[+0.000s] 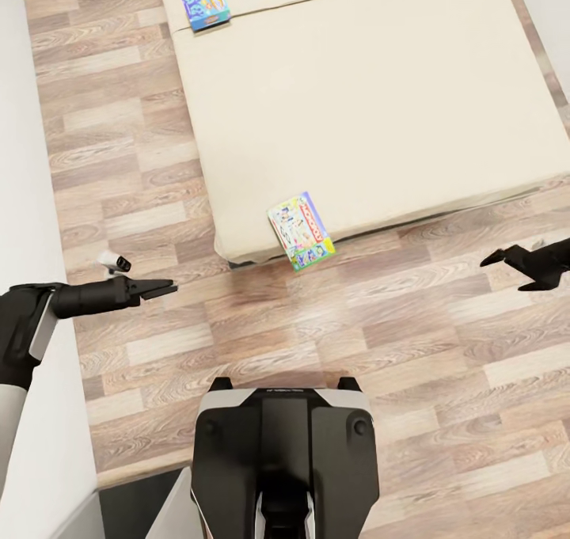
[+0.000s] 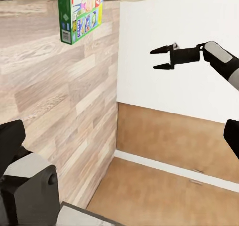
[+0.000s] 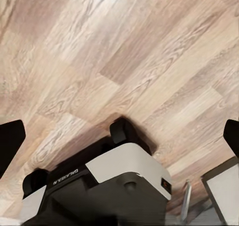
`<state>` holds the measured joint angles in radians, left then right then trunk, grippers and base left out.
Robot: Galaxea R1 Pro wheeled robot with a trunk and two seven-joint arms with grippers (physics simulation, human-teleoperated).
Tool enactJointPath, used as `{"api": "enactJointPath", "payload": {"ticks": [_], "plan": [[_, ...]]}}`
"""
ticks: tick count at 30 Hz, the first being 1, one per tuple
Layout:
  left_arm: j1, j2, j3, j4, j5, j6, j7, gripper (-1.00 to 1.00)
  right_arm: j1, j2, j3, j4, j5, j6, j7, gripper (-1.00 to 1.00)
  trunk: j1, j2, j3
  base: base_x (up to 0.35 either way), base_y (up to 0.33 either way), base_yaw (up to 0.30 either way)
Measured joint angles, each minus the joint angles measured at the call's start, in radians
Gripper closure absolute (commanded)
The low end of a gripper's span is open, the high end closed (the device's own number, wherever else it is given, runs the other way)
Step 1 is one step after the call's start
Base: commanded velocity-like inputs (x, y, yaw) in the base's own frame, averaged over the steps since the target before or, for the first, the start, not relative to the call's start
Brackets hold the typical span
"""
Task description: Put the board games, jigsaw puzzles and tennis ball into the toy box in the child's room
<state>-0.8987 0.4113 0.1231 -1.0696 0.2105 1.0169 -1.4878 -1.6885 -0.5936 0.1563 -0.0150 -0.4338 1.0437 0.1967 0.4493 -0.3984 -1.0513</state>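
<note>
Now two board games are seen on the bed: a light blue one at upper left, a white and red one overhanging the near edge. Being thin, stiff and probably light, it is best pinched at its overhanging edge. Left gripper and right gripper are open and empty.

Wood-plank floor in mixed brown and pale tones runs across the room. A white wall borders it on the left. A white strip runs between large brown wood panels.
</note>
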Motion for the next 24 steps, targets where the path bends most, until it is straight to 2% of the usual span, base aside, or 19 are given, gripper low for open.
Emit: {"api": "enactJointPath", "payload": {"ticks": [3, 4, 6, 8, 9, 12, 17, 24], "plan": [[0.012, 0.003, 0.000, 0.016, -0.001, -0.006, 0.027, -1.00, 0.064, -0.004, 0.001, 0.000, 0.002, 0.000, 0.046, -1.00, 0.000, 0.000, 0.005, 0.000, 0.000, -0.006], [0.023, 0.005, 0.001, 0.031, -0.002, -0.017, 0.041, -1.00, 0.111, -0.005, 0.003, 0.000, 0.006, 0.000, 0.076, -1.00, 0.000, 0.000, 0.006, 0.000, 0.000, -0.003], [0.034, 0.008, 0.001, 0.049, -0.003, -0.037, 0.054, -1.00, 0.166, -0.004, 0.002, -0.002, 0.006, 0.000, 0.106, -1.00, 0.000, 0.000, 0.009, 0.000, 0.000, -0.002], [0.043, 0.009, 0.001, 0.071, -0.003, -0.064, 0.067, -1.00, 0.221, -0.003, 0.002, -0.003, 0.008, -0.031, 0.136, -1.00, 0.000, 0.000, 0.013, 0.000, 0.000, -0.001], [0.050, 0.012, 0.001, 0.099, -0.004, -0.095, 0.080, -1.00, 0.274, 0.000, 0.003, -0.004, 0.009, -0.080, 0.171, -1.00, 0.000, 0.000, 0.014, 0.000, 0.000, 0.000], [0.057, 0.018, 0.001, 0.153, -0.006, -0.142, 0.102, -1.00, 0.353, 0.004, 0.001, -0.005, 0.007, -0.169, 0.250, -1.00, 0.000, 0.000, 0.019, 0.000, 0.000, 0.000], [0.062, 0.034, 0.000, 0.257, -0.007, -0.217, 0.129, -1.00, 0.462, 0.005, 0.001, -0.005, 0.012, -0.305, 0.435, -1.00, 0.000, 0.000, 0.027, 0.000, 0.000, 0.000], [0.064, 0.059, 0.000, 0.377, -0.007, -0.308, 0.147, -1.00, 0.594, 0.006, 0.001, -0.003, 0.008, -0.451, 0.688, -1.00, 0.000, 0.000, 0.038, 0.000, 0.000, 0.000]]}}
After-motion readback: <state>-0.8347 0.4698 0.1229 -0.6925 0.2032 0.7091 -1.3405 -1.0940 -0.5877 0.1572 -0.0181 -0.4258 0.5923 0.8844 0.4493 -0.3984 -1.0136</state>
